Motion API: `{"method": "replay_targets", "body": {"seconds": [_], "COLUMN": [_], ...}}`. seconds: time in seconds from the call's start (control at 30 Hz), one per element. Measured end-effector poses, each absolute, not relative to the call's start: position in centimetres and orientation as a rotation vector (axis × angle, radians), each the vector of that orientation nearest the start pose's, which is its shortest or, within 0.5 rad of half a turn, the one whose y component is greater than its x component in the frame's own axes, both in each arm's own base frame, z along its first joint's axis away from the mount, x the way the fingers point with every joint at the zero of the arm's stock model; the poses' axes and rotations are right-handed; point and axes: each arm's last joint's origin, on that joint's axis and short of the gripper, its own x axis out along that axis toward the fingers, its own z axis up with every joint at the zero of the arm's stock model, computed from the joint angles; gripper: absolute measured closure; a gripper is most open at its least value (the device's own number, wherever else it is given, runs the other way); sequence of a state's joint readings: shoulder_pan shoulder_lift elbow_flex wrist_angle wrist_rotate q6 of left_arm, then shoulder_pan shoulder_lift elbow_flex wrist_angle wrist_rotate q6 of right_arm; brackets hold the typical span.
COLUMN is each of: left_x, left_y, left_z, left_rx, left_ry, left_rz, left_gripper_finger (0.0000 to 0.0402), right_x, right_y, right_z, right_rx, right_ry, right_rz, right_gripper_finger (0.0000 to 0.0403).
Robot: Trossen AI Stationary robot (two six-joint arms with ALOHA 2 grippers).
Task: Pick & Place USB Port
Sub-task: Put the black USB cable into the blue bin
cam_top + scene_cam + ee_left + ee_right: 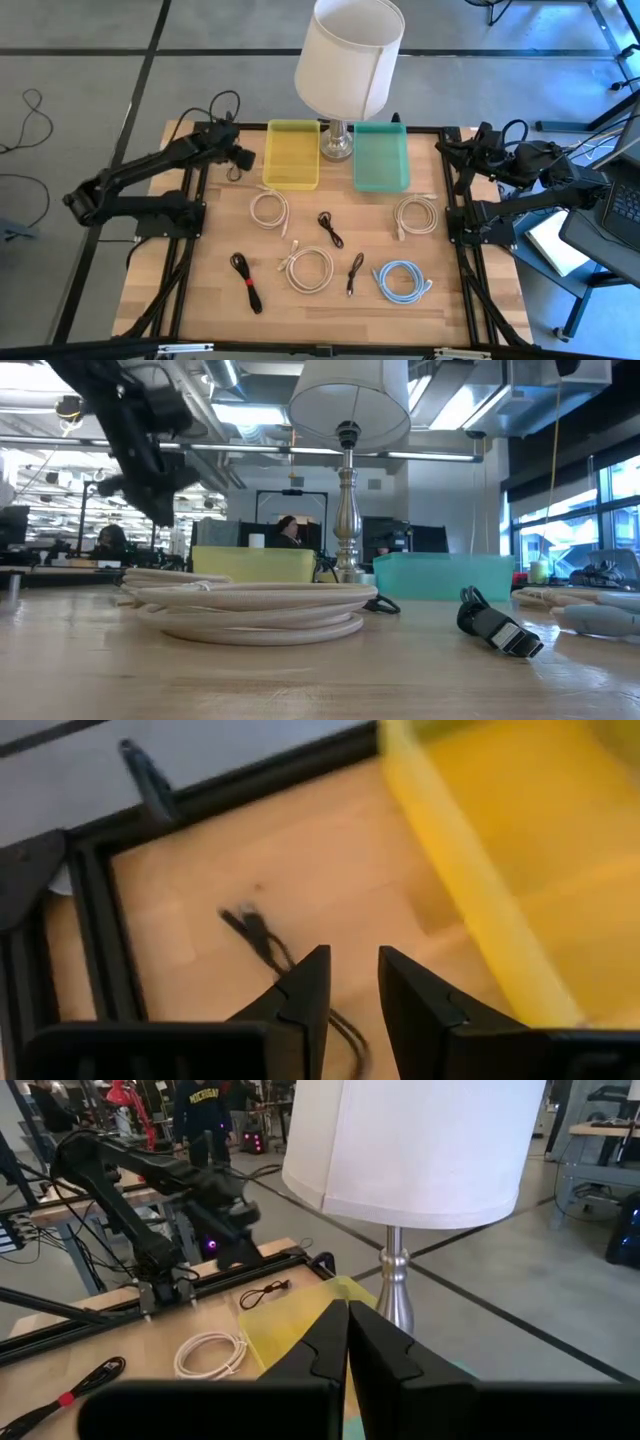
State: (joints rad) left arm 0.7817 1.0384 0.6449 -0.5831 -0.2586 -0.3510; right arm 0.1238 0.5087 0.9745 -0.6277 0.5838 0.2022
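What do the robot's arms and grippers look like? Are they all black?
Pretty much! Both arms are dark, nearly black, built from chunky jointed pieces, with thin black cables looping off them. The left gripper has two dark, wedge-shaped fingers with angled tips. The right gripper has the same two dark wedge fingers. A small purple light glows behind the left arm in the right wrist view.

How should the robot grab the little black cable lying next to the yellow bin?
Best guess: take the small black cable at its plug end, where it is thickest, coming straight down from above, since it lies flat on the table. The left gripper is right over it with its jaws slightly apart. Keep clear of the yellow bin wall beside it.
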Motion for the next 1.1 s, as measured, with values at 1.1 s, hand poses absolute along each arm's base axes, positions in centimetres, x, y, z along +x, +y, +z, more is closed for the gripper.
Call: {"method": "replay_targets", "body": {"seconds": [1.1], "left_x": [12.6], "left_y": [18.7], "left_z": [20.5], "left_rx": [-0.821], "left_ry": [1.009], "left_rz": [1.083], "left_gripper_finger": [0.0224], "right_x": [7.3], "right_y": [-0.7], "right_z": [38.1], "right_rx": [0.137], "right_ry": [0.103], "right_rz": [-0.491], "right_gripper_finger": [0.0387]}}
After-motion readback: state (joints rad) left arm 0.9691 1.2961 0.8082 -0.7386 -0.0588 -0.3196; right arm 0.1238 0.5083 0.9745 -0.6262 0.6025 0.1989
